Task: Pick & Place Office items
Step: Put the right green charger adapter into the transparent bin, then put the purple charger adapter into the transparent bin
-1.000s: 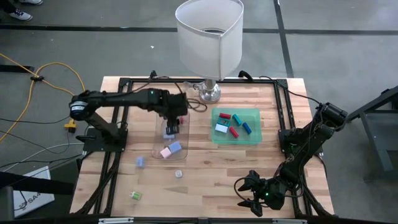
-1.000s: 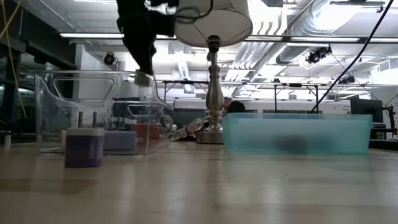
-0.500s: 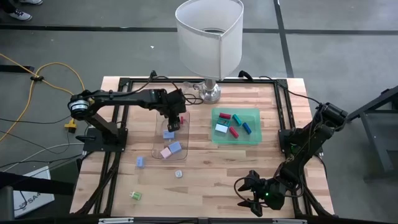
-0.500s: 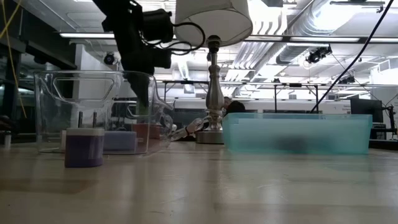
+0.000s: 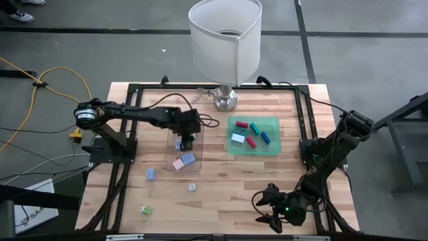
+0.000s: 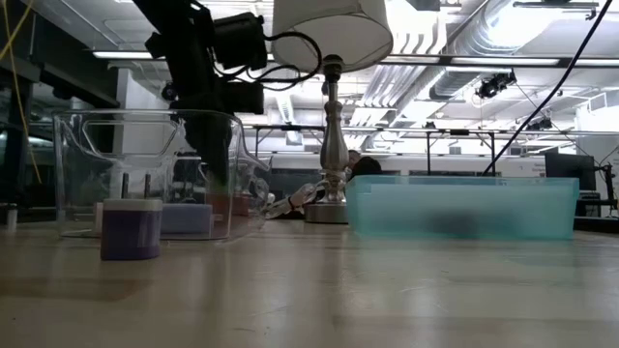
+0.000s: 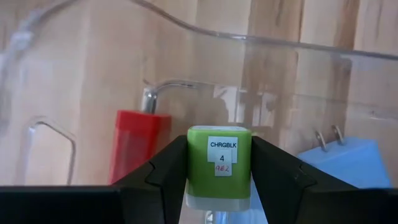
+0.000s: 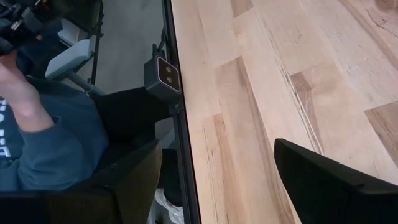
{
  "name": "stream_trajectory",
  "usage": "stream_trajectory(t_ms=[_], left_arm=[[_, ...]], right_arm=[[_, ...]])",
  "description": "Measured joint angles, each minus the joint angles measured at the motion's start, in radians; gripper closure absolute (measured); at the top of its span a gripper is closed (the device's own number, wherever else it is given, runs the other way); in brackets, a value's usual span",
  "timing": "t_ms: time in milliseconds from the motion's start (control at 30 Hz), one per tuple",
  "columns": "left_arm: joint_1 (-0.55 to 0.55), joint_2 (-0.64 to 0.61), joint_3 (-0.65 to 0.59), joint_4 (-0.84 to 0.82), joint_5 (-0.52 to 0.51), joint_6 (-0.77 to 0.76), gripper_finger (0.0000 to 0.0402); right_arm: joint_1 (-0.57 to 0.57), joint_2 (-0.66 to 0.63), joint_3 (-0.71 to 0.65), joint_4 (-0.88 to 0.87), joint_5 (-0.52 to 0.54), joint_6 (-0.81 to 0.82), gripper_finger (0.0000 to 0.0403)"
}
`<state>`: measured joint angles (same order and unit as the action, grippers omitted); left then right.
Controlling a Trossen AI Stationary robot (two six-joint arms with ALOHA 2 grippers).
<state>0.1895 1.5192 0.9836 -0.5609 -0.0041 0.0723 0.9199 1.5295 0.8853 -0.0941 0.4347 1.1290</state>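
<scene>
A green charger block (image 7: 219,163) is sitting clamped between the two dark fingers (image 7: 166,171) of the left gripper (image 5: 186,140), its white label facing the wrist camera. The gripper is reaching down into the clear tray (image 5: 170,152), left of centre in the high view. A red block (image 7: 134,144) and a pale blue block (image 7: 344,163) are lying inside the tray beside it, and a pink block (image 5: 178,163) is resting nearer the tray's lower end. Right of centre, more pieces are lying in the green tray (image 5: 273,148). Three others are lying loose on the table (image 5: 227,187) at lower left. The right gripper (image 5: 267,209) is waiting at the lower right, fingers spread wide and holding nothing.
</scene>
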Motion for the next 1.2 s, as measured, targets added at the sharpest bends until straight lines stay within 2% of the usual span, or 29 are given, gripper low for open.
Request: stream_trajectory(t_ms=[600,1200], left_arm=[[-0.087,0.000,-0.018,0.012,-0.103,0.002,0.0248],[-0.088,0.000,-0.018,0.017,-0.103,-0.001,0.0229]], right_arm=[[0.000,0.000,0.000,0.002,0.000,0.000,0.0105],[0.000,0.000,0.000,0.002,0.000,0.000,0.0105]])
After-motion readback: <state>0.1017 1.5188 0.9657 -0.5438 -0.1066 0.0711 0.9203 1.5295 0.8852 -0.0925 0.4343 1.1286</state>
